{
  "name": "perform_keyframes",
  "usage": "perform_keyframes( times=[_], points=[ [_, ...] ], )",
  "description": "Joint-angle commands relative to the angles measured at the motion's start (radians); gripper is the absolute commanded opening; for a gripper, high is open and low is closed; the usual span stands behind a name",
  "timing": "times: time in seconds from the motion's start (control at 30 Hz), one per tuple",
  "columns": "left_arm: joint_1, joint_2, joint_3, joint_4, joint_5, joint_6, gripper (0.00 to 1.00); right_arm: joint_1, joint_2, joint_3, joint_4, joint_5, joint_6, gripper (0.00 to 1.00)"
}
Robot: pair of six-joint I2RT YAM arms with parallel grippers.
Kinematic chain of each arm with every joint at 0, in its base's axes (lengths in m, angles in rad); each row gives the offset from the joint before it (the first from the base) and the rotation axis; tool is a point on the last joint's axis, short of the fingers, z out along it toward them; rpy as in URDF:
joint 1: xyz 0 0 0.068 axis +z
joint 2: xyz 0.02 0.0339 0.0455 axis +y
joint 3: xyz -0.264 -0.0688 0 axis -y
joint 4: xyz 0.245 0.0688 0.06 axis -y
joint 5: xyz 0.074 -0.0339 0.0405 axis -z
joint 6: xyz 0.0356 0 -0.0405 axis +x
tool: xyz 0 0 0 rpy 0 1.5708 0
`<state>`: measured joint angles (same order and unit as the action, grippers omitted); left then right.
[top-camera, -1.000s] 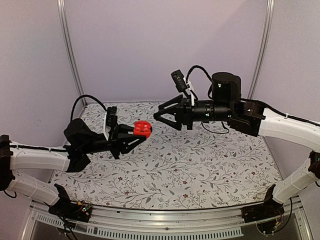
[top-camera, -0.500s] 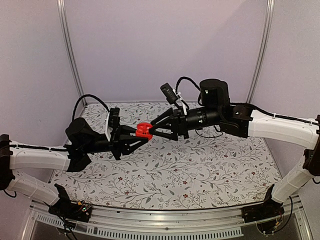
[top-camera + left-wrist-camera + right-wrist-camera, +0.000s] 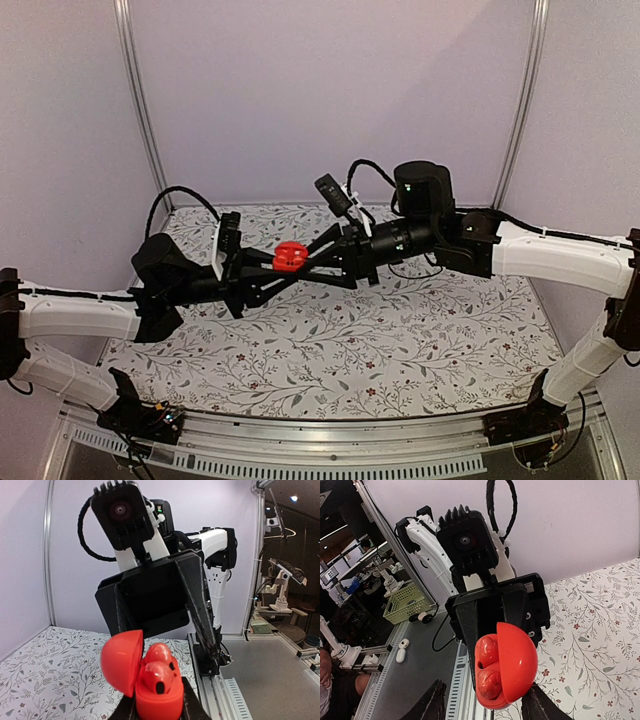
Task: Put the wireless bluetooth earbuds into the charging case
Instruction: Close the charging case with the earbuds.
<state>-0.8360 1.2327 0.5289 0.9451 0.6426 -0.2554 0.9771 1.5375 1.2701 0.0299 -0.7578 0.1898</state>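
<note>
The left arm (image 3: 70, 315) and right arm (image 3: 560, 250) wear white shells with black joints; black cables (image 3: 178, 191) loop past finned black wrist cameras (image 3: 120, 512).

Looks like a robotics lab. Shows in a test booth of plain walls (image 3: 320, 90) and metal posts (image 3: 135, 100) round a floral-clothed table (image 3: 350, 340), an aluminium rail (image 3: 330, 435) at the near edge, plus another robot arm (image 3: 284, 579), a green basket (image 3: 410, 607) and a person (image 3: 332, 690) outside the booth.
</note>
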Motion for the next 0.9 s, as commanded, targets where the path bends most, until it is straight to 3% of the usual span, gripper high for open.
perform_keyframes(
  times=[0.0, 0.37, 0.87],
  points=[
    [-0.006, 0.022, 0.022, -0.028, -0.039, -0.009, 0.00, 0.025, -0.031, 0.018, 0.045, -0.050, -0.038, 0.50],
    [0.005, 0.041, 0.029, -0.039, -0.057, -0.039, 0.00, 0.050, -0.065, 0.021, 0.022, -0.050, -0.111, 0.50],
    [0.045, 0.070, 0.057, -0.034, -0.057, -0.158, 0.00, 0.076, -0.046, 0.044, -0.102, -0.013, -0.198, 0.34]
  ],
)
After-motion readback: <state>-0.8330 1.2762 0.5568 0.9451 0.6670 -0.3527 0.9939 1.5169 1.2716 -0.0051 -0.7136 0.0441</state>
